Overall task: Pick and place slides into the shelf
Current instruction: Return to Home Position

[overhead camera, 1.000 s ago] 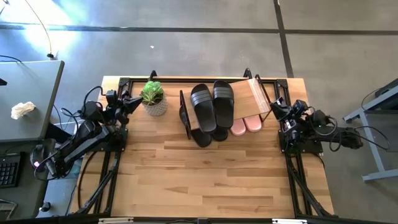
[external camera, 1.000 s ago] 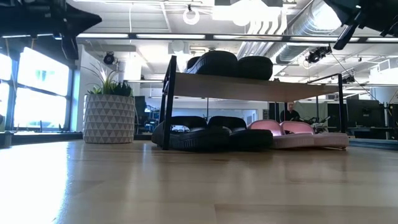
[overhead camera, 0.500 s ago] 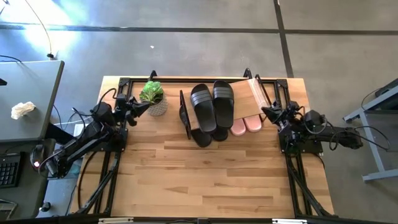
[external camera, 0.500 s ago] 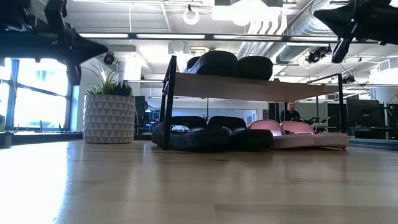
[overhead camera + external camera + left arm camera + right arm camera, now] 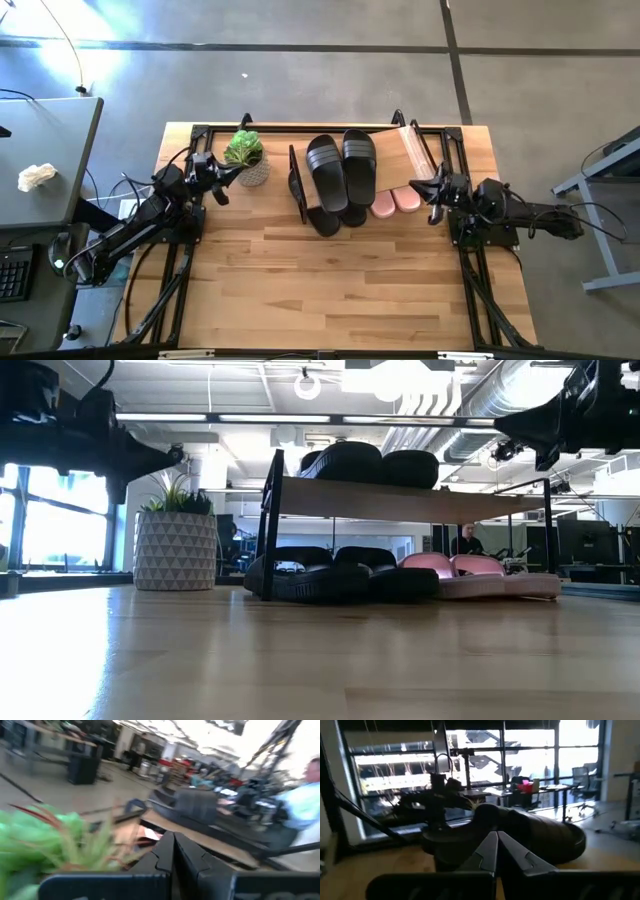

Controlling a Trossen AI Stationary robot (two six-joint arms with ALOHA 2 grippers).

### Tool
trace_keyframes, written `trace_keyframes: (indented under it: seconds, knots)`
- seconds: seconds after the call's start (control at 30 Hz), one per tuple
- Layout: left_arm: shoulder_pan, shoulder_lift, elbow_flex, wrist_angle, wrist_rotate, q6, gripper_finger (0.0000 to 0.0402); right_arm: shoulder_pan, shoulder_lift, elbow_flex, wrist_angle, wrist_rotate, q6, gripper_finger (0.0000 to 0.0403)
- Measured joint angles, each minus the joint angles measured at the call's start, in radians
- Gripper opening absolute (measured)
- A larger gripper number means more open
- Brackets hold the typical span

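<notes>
The shelf (image 5: pixel 412 150), a black frame with a light wood board, stands at the table's far middle. Two black slides (image 5: pixel 343 168) lie on its board, also in the low view (image 5: pixel 365 462). Beneath it, on the table, rest two more black slides (image 5: pixel 320 573) and two pink slides (image 5: pixel 394 202) (image 5: pixel 465 574). My left gripper (image 5: pixel 233 172) hovers shut beside the potted plant, left of the shelf; its fingers (image 5: pixel 165 852) are together. My right gripper (image 5: pixel 418 187) hovers shut just right of the pink slides, fingers (image 5: pixel 490 851) together, facing the black slides (image 5: pixel 540 835).
A potted green plant (image 5: pixel 246 156) (image 5: pixel 175 546) stands left of the shelf, close under my left gripper. The near half of the wooden table (image 5: pixel 330 290) is bare. A desk with a keyboard (image 5: pixel 40 160) sits beyond the table's left edge. A person (image 5: pixel 465 541) shows far behind.
My left gripper has swung toward the table's right, up to the plant. My right gripper has moved toward the table's left and near edge, closing on the shelf's right end by the pink slides. Both have come lower. The slides and shelf have stayed still.
</notes>
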Motion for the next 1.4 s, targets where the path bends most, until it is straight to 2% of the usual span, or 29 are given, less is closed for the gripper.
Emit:
trace_keyframes:
  seconds: [0.07, 0.13, 0.3, 0.63, 1.4]
  knots:
    - [0.0, 0.001, 0.0, -0.008, -0.051, 0.055, 0.0, 0.0, 0.0, 0.0, -0.008, 0.034, -0.119, 0.0]
    - [0.0, 0.001, 0.0, -0.01, -0.082, 0.075, 0.0, 0.0, 0.0, 0.0, -0.02, 0.078, -0.173, 0.0]
    - [0.0, 0.001, 0.0, -0.01, -0.092, 0.075, 0.0, 0.0, 0.0, 0.0, -0.046, 0.164, -0.113, 0.0]
    - [0.0, 0.001, 0.001, -0.009, -0.092, 0.074, 0.0001, 0.0, 0.0, 0.002, -0.134, 0.155, -0.124, 0.0]
    - [0.0, 0.001, 0.001, -0.009, -0.092, 0.073, 0.0001, 0.0, 0.0, 0.002, -0.142, 0.156, -0.123, 0.0]
